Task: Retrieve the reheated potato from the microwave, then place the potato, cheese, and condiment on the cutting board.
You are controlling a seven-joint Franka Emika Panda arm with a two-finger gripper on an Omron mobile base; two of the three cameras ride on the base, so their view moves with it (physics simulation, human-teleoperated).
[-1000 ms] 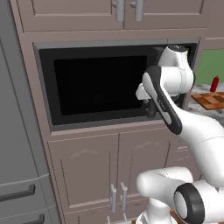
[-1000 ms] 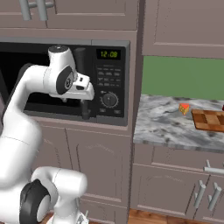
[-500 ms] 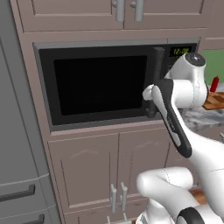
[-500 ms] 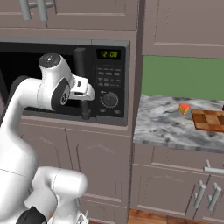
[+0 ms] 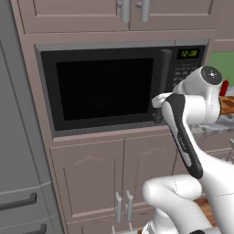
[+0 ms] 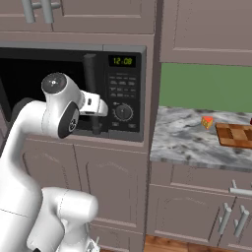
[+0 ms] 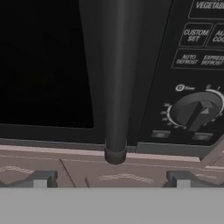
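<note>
At the microwave (image 5: 119, 87) door handle (image 7: 116, 83), your end effector (image 7: 111, 180) now sits w/ fingers spread wide either side of the bar's lower end, having widened over the last sec as the arm backed away and lowered, so I judge the pull isn't started. Potato is hidden behind dark glass; cheese (image 6: 207, 121) and cutting board (image 6: 236, 135) sit on the tabletop (image 6: 187, 142) at 3 o'clock, board cut off.
</note>
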